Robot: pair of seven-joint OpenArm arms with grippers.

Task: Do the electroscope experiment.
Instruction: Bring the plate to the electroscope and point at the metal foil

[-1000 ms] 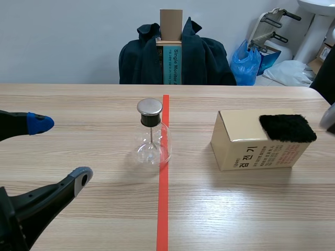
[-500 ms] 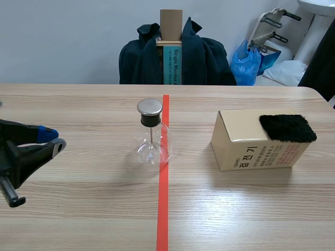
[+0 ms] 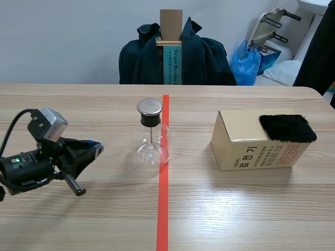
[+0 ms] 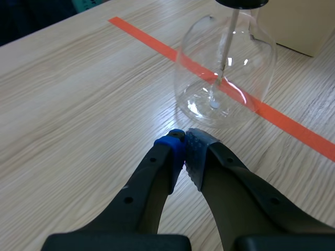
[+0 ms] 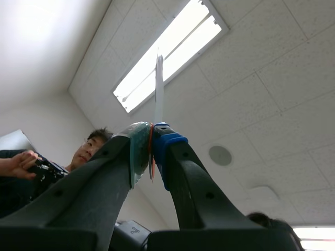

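now — left gripper (image 4: 184, 138) has closed | nearer flask (image 4: 225, 78) | right gripper (image 5: 152, 137) pinches thin rod (image 5: 158, 83)

The round clear glass flask (image 3: 152, 148) is glossy with bright highlights, its flat disc cap (image 3: 149, 106) brushed grey metal, and the pale wooden table (image 3: 235, 209) matt with visible grain. The tan cardboard box (image 3: 243, 141) looks smooth and dull, the black cloth pad (image 3: 287, 128) fuzzy. The left gripper (image 4: 184, 140) and right gripper (image 5: 152, 130) are matt black plastic with 2 soft dotted pads (image 4: 194, 150) each, the right pinching a thin translucent plastic-looking strip (image 5: 159, 83).
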